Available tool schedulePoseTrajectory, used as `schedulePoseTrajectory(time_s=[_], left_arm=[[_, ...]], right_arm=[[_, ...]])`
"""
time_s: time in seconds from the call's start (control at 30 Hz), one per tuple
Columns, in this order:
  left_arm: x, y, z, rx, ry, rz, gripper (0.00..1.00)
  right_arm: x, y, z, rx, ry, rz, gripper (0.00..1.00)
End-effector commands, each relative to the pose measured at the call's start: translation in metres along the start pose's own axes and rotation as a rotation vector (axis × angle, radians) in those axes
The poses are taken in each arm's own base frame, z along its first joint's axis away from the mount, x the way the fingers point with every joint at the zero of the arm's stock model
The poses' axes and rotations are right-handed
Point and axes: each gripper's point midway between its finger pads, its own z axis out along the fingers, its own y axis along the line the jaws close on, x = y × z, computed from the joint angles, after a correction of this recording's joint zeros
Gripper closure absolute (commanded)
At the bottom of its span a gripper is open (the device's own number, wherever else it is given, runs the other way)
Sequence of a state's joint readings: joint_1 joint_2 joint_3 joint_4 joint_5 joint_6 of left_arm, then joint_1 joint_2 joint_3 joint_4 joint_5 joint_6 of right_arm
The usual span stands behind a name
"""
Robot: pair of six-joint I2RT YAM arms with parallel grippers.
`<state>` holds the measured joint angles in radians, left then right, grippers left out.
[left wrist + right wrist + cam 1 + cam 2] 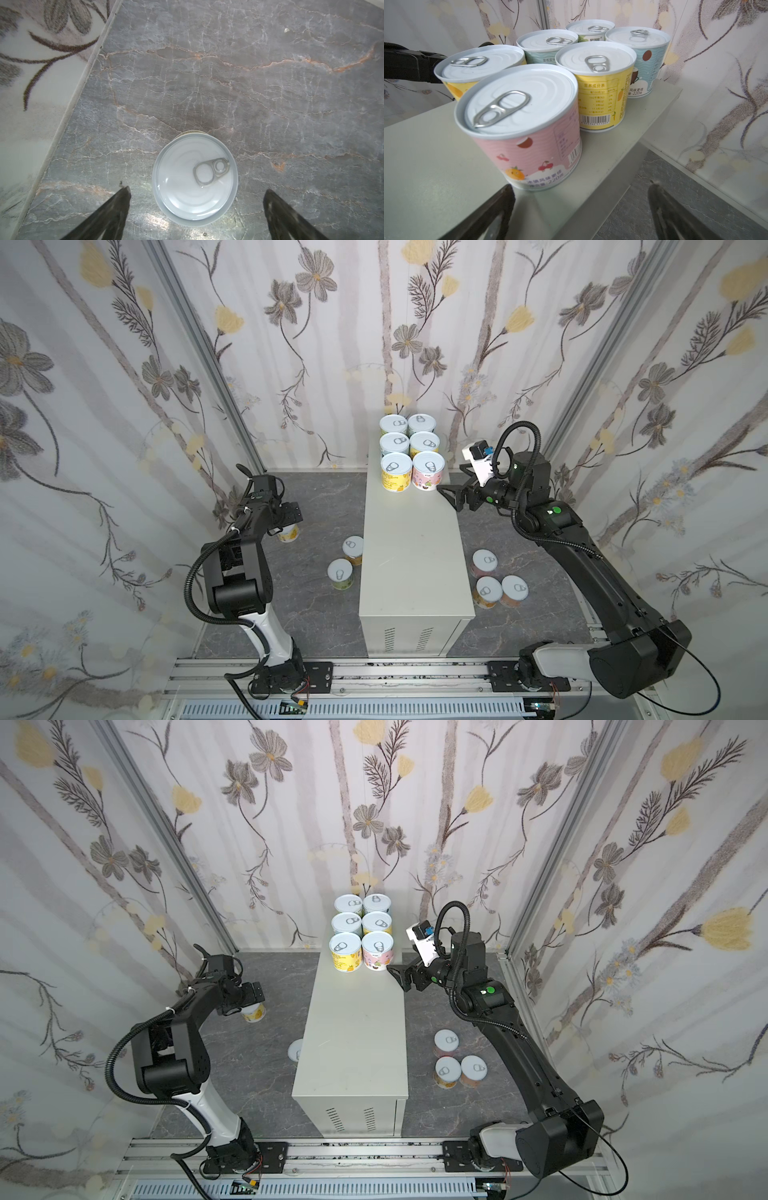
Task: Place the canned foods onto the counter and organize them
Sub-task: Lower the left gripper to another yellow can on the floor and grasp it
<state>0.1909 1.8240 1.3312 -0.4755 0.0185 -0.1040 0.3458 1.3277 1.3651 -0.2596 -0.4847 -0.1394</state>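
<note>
above a stray yellow can (288,534), the wide left gripper (196,188) should lower and close; right gripper (580,185) gapes empty.

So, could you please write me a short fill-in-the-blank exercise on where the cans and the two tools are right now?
1. The counter holds ___ cans, grouped at its far end.
2. The can under the left tool stands on the ___.
3. The can nearest the right tool has a ___ label.
4. Both tools are ___, holding nothing.

Missing words: six; floor; pink; open.
</note>
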Motion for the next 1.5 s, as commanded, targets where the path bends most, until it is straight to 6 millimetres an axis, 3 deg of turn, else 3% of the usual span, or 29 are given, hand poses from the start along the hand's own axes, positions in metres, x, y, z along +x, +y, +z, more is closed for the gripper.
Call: schedulePoseTrajectory(time_s=[0.0,0.23,0.53,0.7,0.87,1.07,1.2,1.33,1.47], left_arm=[[0.004,0.006,0.008,-0.038,0.023,0.020,0.00],[0.006,0.006,0.030,-0.046,0.044,0.017,0.01],[0.011,0.000,0.047,-0.076,0.092,0.045,0.12],[0.017,0.003,0.050,-0.101,0.110,0.051,0.18],[0.023,0.004,0.043,-0.105,0.117,0.050,0.31],[0.015,-0.004,0.013,-0.093,0.086,0.076,0.52],[0.002,-0.009,-0.016,-0.074,0.037,0.082,0.54],[-0.011,-0.022,-0.057,-0.036,-0.014,0.098,0.54],[-0.019,-0.049,-0.114,0.037,-0.077,0.146,0.54]], right_arm=[[0.013,0.001,0.001,-0.006,0.052,0.001,0.00],[0.015,0.000,0.001,-0.001,0.060,0.008,0.00],[0.021,-0.002,0.006,0.000,0.079,0.020,0.00],[0.023,-0.003,0.007,0.002,0.085,0.017,0.00],[0.024,-0.001,0.004,0.001,0.086,0.013,0.00],[0.019,0.006,-0.006,-0.009,0.062,0.000,0.00],[0.015,0.011,-0.015,-0.011,0.039,-0.013,0.00],[0.011,0.016,-0.022,-0.018,0.027,-0.029,0.00],[0.003,0.022,-0.030,-0.021,0.000,-0.054,0.00]])
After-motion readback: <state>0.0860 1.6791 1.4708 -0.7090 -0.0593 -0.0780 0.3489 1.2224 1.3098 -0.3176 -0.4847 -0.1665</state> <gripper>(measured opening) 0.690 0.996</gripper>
